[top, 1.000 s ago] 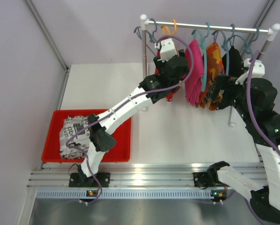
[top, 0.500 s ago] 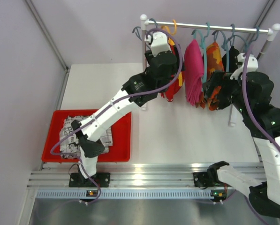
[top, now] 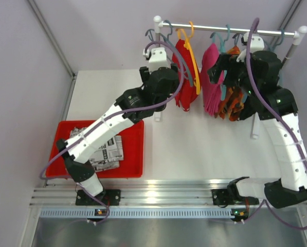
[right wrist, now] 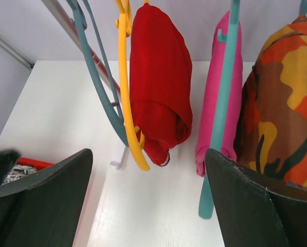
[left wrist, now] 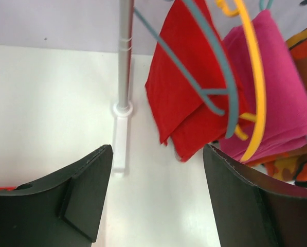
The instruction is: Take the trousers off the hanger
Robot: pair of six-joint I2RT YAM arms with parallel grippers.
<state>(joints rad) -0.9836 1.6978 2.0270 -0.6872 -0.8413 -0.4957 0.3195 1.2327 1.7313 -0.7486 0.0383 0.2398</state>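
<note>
Hanging near the left end of the rail (top: 215,25): red trousers (top: 183,67), beside a yellow hanger (right wrist: 125,77). Further toward the right end: magenta pink trousers (top: 211,82), then orange camouflage trousers (right wrist: 276,103). Lying in the red tray (top: 135,154) at the near left corner of the bench: black-and-white patterned trousers (top: 109,152). Spread wide and empty, facing the red pair: left gripper (left wrist: 157,154). Also wide, holding nothing: right gripper (right wrist: 148,154).
</note>
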